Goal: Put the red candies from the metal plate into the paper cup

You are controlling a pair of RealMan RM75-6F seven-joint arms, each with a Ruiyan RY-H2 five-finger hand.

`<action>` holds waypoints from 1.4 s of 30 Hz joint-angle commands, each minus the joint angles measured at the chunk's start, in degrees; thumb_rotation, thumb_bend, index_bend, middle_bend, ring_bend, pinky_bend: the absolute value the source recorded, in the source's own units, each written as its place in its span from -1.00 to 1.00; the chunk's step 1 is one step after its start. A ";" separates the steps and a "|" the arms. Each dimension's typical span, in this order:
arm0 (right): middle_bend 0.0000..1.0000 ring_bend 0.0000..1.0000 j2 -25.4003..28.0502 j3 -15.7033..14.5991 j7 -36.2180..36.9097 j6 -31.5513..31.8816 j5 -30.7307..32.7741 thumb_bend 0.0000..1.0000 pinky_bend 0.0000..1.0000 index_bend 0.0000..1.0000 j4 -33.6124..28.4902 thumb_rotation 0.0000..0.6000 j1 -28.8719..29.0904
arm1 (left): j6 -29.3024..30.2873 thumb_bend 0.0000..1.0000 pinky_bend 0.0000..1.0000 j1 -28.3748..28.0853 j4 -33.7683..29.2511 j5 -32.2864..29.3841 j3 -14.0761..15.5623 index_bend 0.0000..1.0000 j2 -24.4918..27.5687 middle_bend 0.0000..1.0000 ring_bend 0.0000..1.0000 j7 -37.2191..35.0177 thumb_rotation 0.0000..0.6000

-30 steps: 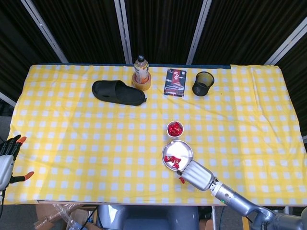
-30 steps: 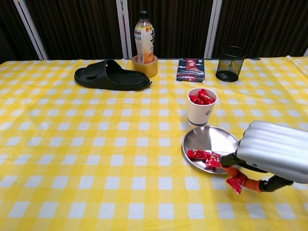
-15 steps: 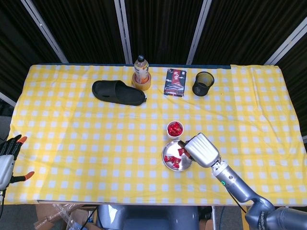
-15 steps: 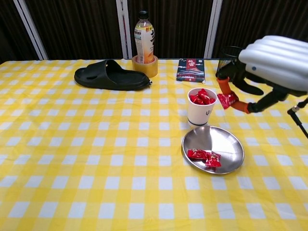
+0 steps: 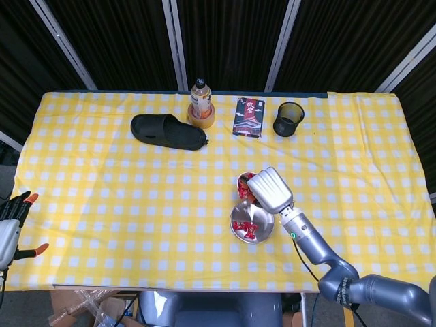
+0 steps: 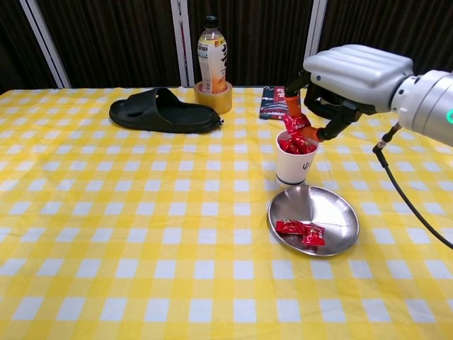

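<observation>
One red candy (image 6: 294, 125) sits pinched in my right hand's (image 6: 352, 74) fingers (image 6: 306, 132), poised over the paper cup (image 6: 296, 162) for dropping; others wait on the metal plate (image 6: 335, 210). My left hand (image 5: 10, 228) idles, spread.

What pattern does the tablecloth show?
Yellow and white checks on the tablecloth, clearest in the chest view.

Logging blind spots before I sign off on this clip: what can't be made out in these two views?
- Head view: the right hand covers part of the paper cup, hiding some of its contents.
- Chest view: the left hand is out of frame; in the head view the edge crops it.
- Both views: the red candies on the metal plate overlap; their count is unclear.
</observation>
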 commanded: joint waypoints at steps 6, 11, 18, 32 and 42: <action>0.71 0.84 -4.20 -0.07 -0.44 -1.36 2.40 -0.15 0.94 0.17 6.07 1.00 1.60 | -0.21 -0.90 -1.00 -0.03 -0.04 -0.17 0.03 -0.98 0.18 -1.00 -1.00 -0.18 1.00; 0.71 0.84 -5.60 -0.42 0.04 -1.64 3.28 -0.15 0.94 0.17 8.83 1.00 1.87 | -0.43 -0.90 -1.00 -0.11 -0.07 -0.41 0.00 -0.98 0.22 -1.00 -1.00 -0.12 1.00; 0.71 0.84 -7.26 -0.36 -0.89 -0.25 4.34 -0.15 0.94 0.15 11.51 1.00 1.69 | -0.93 -0.90 -1.00 -0.27 -0.26 -1.04 -0.09 -0.98 0.31 -1.00 -1.00 -0.13 1.00; 0.71 0.84 -6.37 -1.00 -3.25 3.02 4.62 -0.16 0.94 -0.23 10.89 1.00 0.22 | -0.54 -0.90 -1.00 -0.14 -0.37 -0.67 -0.02 -0.98 0.37 -1.00 -1.00 -0.35 1.00; 0.65 0.74 -2.16 -0.90 -0.85 12.26 0.26 -0.16 0.84 -0.30 4.65 1.00 -3.59 | 0.03 -0.90 -1.00 -0.04 -0.14 -0.14 -0.08 -0.98 0.18 -1.00 -1.00 -0.59 1.00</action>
